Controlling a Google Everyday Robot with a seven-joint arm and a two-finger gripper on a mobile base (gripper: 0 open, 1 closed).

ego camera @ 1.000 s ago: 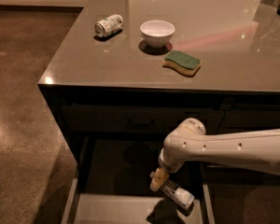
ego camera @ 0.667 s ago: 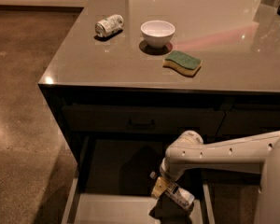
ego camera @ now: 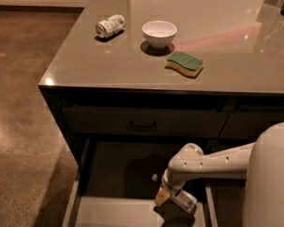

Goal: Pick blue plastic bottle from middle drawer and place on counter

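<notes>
The middle drawer [ego camera: 109, 212] stands pulled open below the counter [ego camera: 132, 65], showing its pale grey floor. The blue plastic bottle [ego camera: 183, 201], small and clear with a pale label, lies on its side at the right of the drawer floor. My gripper [ego camera: 166, 196] reaches down into the drawer on the white arm and is around the bottle. The wrist hides part of the bottle.
On the counter lie a crushed silver-white can [ego camera: 110, 25], a white bowl [ego camera: 159, 32] and a green-and-yellow sponge [ego camera: 184, 63]. A closed dark drawer front with a black handle [ego camera: 142, 125] sits above the open drawer. My white arm fills the lower right.
The arm has dropped lower into the drawer and the gripper has closed in on the bottle. The arm's body now bulks larger at the right. The bottle has not visibly moved.
</notes>
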